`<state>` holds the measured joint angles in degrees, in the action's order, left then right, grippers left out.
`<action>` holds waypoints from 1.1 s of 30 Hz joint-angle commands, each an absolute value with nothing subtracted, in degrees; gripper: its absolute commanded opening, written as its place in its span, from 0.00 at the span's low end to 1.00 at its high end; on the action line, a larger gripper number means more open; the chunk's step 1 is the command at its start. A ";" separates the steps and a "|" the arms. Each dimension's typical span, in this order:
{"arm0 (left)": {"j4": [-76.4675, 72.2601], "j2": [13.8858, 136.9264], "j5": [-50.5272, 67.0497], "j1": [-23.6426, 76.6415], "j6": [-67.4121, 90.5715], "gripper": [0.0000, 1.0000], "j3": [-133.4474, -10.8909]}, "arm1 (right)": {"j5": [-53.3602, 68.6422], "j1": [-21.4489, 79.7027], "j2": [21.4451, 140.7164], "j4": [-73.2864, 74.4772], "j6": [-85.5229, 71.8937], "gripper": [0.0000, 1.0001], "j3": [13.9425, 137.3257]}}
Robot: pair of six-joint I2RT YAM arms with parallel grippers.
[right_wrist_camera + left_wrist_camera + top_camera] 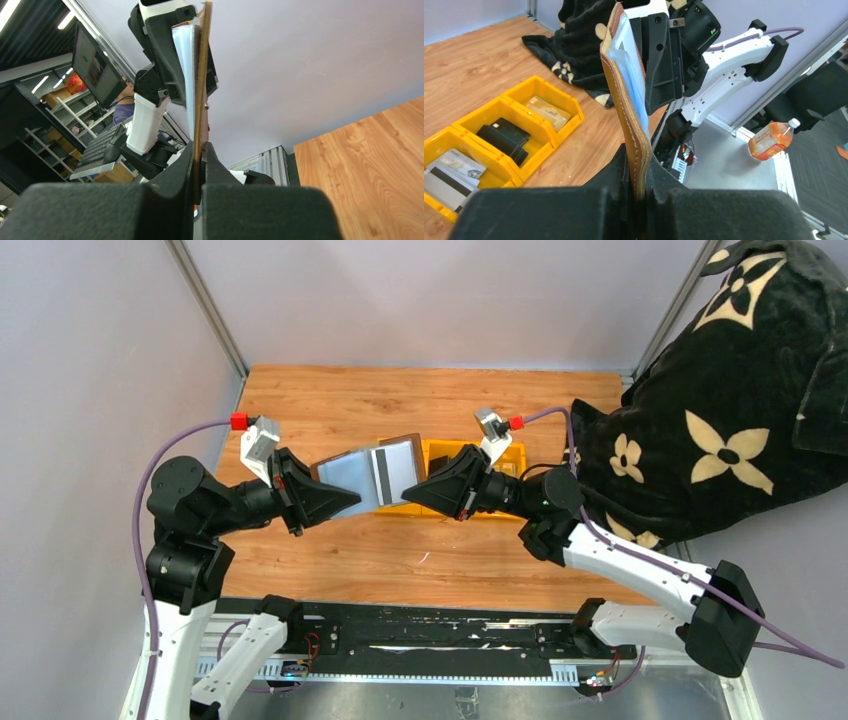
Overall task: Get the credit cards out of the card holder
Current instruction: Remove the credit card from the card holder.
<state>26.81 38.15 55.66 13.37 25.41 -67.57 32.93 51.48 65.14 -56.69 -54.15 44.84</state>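
Brown card holder [365,472] in both end effectors' [353,502] [406,492] grip

Card holder [372,472] is tan-brown leather outside with pale stitching along the edge, and silvery-grey inside with one dark stripe. The bin [438,453] is bright yellow, holding black cards [504,137], a tan-gold card [546,111] and silvery-grey cards [451,175] with a black stripe. The table [400,400] is orange-brown wood grain. The blanket [740,390] on the far right is black with cream flower shapes. Left gripper [356,502] and right gripper [404,490] are both matte black.
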 commanded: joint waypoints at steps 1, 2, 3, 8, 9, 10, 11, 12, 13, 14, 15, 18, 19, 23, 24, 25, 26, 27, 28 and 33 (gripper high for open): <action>30.94 37.08 55.53 13.70 21.27 0.34 -67.42 | 34.22 51.96 61.76 -50.00 -50.09 0.00 48.88; 33.31 37.05 54.80 13.67 19.18 0.54 -68.04 | 36.72 51.90 61.13 -44.27 -46.26 0.00 52.15; 35.66 36.92 53.66 13.71 15.26 0.73 -68.96 | 38.66 52.03 60.87 -32.55 -41.67 0.00 55.66; 40.45 35.13 48.83 13.71 4.24 0.98 -73.41 | 39.58 52.25 64.35 12.63 -18.61 0.00 73.03; 41.08 35.02 48.68 13.67 2.76 0.98 -74.17 | 39.55 52.33 65.79 18.62 -15.55 0.00 75.26; 41.90 35.17 48.50 13.69 1.34 0.98 -75.16 | 39.85 52.49 67.24 23.38 -13.12 0.00 77.47; 43.33 35.47 48.45 13.71 -0.45 0.99 -76.19 | 40.52 52.81 68.95 28.07 -10.78 0.00 79.49; 44.39 35.83 48.47 13.67 -2.36 0.99 -77.25 | 40.97 53.28 71.17 31.66 -8.24 0.00 81.89; 45.43 36.25 48.93 13.71 -4.25 0.98 -77.97 | 40.66 54.02 72.66 34.89 -6.57 0.00 83.61; 46.04 36.51 50.17 13.71 -6.77 0.98 -78.28 | 40.14 55.19 74.13 38.37 -4.81 0.00 85.24; 46.58 36.46 51.04 13.67 -8.00 0.98 -78.11 | 39.76 56.62 75.43 39.83 -3.05 0.00 87.06; 47.79 35.00 55.17 13.71 -15.11 0.96 -73.80 | 38.06 61.66 79.07 45.73 1.64 0.00 93.07; 48.51 34.85 56.54 13.71 -16.74 0.95 -72.54 | 37.67 62.57 80.14 46.93 2.79 0.00 94.04; 54.79 36.88 62.29 13.71 -20.14 0.89 -69.37 | 36.70 65.52 83.75 50.88 5.24 0.00 99.22; 55.44 37.31 62.95 13.71 -20.21 0.88 -68.87 | 36.48 66.13 84.82 51.72 5.74 0.00 100.50; 55.89 37.62 63.43 13.71 -20.17 0.85 -68.17 | 36.18 66.56 85.51 52.41 6.06 0.00 101.29; 55.97 37.64 63.68 13.71 -20.21 0.81 -67.42 | 36.00 66.95 86.15 53.02 6.33 0.00 102.08; 56.01 37.48 64.23 13.71 -19.98 0.78 -66.81 | 35.94 67.28 86.73 53.64 6.66 0.00 102.77; 56.03 37.32 65.14 13.71 -19.64 0.76 -66.25 | 35.84 67.49 87.20 53.84 6.82 0.00 103.40; 55.98 36.83 70.18 13.71 -16.52 0.61 -63.79 | 35.44 68.41 89.70 56.18 7.97 0.00 106.85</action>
<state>54.92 37.58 64.53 13.37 -17.47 -65.30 36.07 66.92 87.70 52.10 5.54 103.66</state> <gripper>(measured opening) 0.663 0.023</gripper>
